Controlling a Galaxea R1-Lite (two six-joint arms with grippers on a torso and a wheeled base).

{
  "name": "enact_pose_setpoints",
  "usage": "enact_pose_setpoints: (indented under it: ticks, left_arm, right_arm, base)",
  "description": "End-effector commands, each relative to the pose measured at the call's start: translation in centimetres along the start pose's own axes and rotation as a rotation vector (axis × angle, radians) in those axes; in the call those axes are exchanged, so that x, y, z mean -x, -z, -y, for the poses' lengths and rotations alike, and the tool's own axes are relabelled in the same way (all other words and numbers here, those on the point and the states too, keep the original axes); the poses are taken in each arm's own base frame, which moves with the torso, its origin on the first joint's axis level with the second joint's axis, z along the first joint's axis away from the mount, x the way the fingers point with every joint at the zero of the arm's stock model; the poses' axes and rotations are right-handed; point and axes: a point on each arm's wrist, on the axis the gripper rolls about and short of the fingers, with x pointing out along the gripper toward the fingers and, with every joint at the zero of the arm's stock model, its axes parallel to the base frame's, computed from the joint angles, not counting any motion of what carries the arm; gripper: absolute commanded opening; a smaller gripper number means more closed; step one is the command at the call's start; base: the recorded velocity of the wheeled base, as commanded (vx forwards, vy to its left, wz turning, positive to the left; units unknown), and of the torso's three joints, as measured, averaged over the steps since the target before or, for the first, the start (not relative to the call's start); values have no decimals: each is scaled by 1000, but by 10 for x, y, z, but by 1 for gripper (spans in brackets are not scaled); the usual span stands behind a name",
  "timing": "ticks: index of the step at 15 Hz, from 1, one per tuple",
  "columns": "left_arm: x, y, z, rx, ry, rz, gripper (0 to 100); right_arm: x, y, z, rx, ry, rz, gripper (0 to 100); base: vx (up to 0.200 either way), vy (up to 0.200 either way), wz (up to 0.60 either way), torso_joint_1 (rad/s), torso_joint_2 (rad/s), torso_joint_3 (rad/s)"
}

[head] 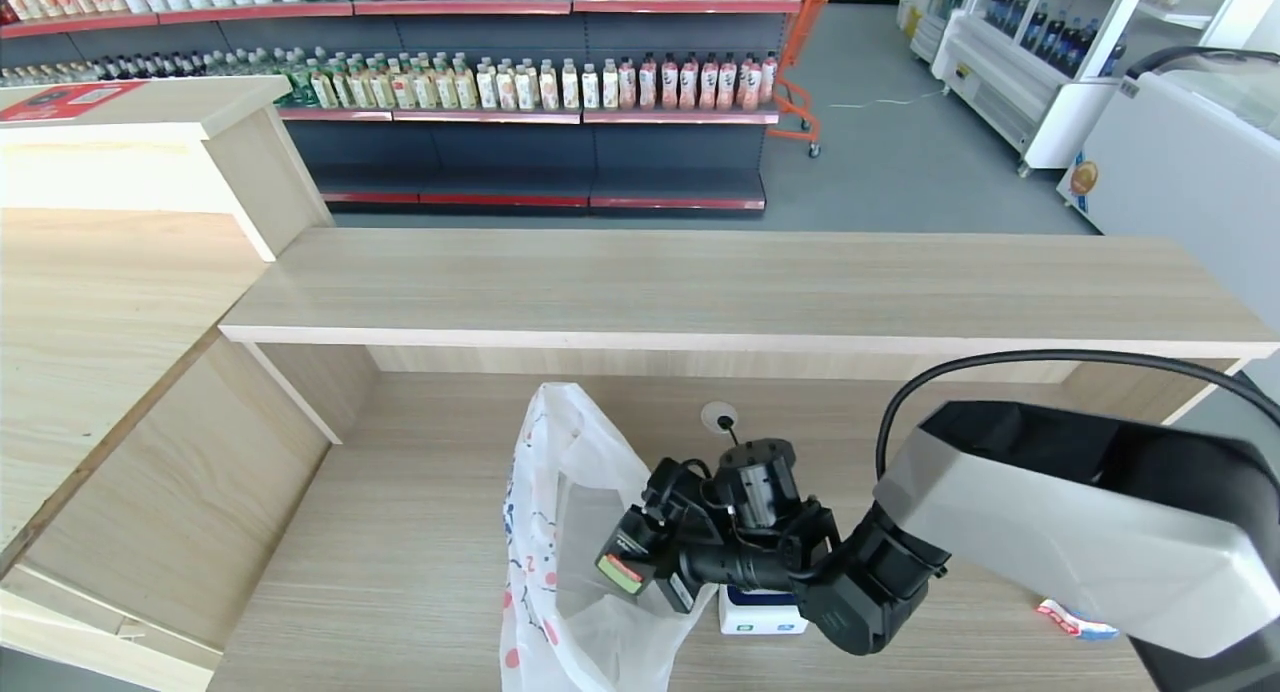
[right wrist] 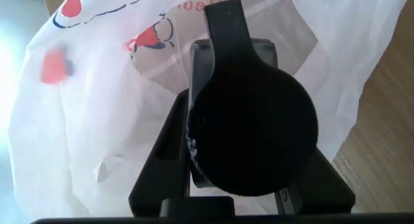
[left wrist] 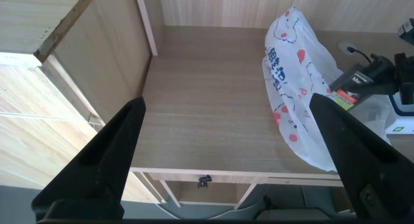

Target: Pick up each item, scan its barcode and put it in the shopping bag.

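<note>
The white shopping bag (head: 560, 532) with red and blue prints stands open on the lower counter (head: 400, 572). My right gripper (head: 640, 562) sits at the bag's mouth, shut on a dark item with a red and green label (head: 620, 570). From the right wrist the item (right wrist: 252, 130) shows as a black round face in front of the bag's plastic (right wrist: 97, 107). My left gripper (left wrist: 233, 159) hangs open and empty over the counter's near edge, left of the bag (left wrist: 291, 88). The right gripper (left wrist: 362, 81) shows beyond the bag.
A white and blue box (head: 760, 612) lies on the counter just right of the bag, under the right arm. A red, white and blue packet (head: 1075, 620) lies farther right. A raised wooden shelf (head: 740, 292) runs along the back.
</note>
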Motion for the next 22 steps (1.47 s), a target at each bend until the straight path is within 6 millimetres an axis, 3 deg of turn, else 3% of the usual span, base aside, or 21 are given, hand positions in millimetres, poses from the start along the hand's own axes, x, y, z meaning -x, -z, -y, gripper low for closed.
enact_pose_setpoints:
  ticks: [1,7,8,12,14,15,16,17,20,22]
  left_arm:
    - [0,0,0,0,-1,1,100]
    - [0,0,0,0,-1,1,100]
    - [0,0,0,0,-1,1,100]
    - [0,0,0,0,-1,1,100]
    - [0,0,0,0,-1,1,100]
    - [0,0,0,0,-1,1,100]
    - [0,0,0,0,-1,1,100]
    - [0,0,0,0,-1,1,100]
    - [0,0,0,2,-1,1,100]
    - [0,0,0,0,-1,1,100]
  right_arm:
    - [-16,13,0,11,-11,-16,0]
    - [-39,15,1,84,-12,15,0]
    - [-39,15,1,83,-12,14,100]
    - [-30,0,3,40,4,73,100]
    - [-16,-24,4,-79,5,119,100]
    - [0,-45,5,-222,4,162,100]
    - [7,-51,5,-275,1,176,100]
    - [27,-58,6,-395,9,175,100]
    - [72,-28,23,-491,99,78,100]
    - [89,-26,33,-519,142,88,100]
  base:
    - [0,0,0,0,0,0]
    - [0,0,0,0,0,0]
    - [0,0,0,0,0,0]
    - [0,0,0,0,0,0]
    - [0,0,0,0,0,0]
    - [0,0,0,0,0,0]
    - [0,0,0,0,0,0]
    - [0,0,0,0,0,0]
    - [0,0,0,0,0,0]
    - [0,0,0,0,0,0]
